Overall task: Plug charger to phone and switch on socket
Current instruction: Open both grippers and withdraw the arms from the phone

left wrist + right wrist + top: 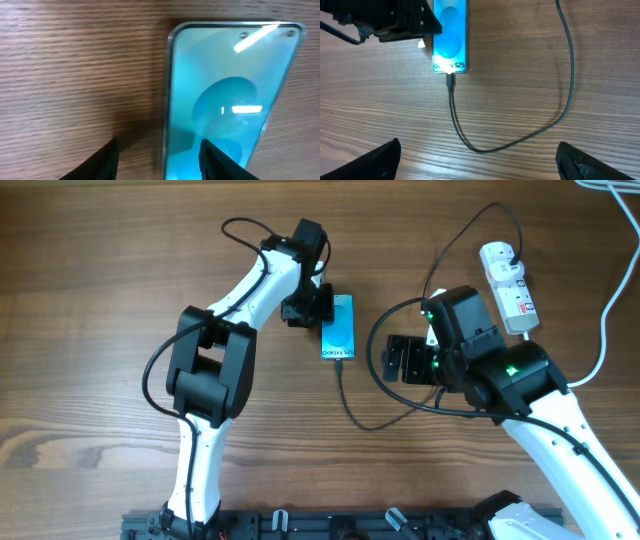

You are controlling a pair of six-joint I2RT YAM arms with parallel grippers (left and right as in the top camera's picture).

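Found the left gripper (159,150) spread and pinching nothing, black fingers (106,162) set either side of the left long edge of the small rectangular phone with the bright cyan-blue screen (220,95). Found the right gripper (479,150) wide apart too, empty, hovering off the phone's lower right and facing it. Saw the long thin black charger cable (570,70) leave the phone's bottom edge, small black connector tip (450,82) touching the port and apparently seated, then loop away rightward. Placed the short white oblong power strip with small red switches (512,292) well to the phone's right, long axis roughly parallel to the phone's. Judged plugging done, switching left. Judged the right arm nearer: saw the strip on that gripper's side, further from the phone, behind its fingers; reckoned a turn away from the phone necessary. Ruled out the left arm, parked at the phone's opposite side.
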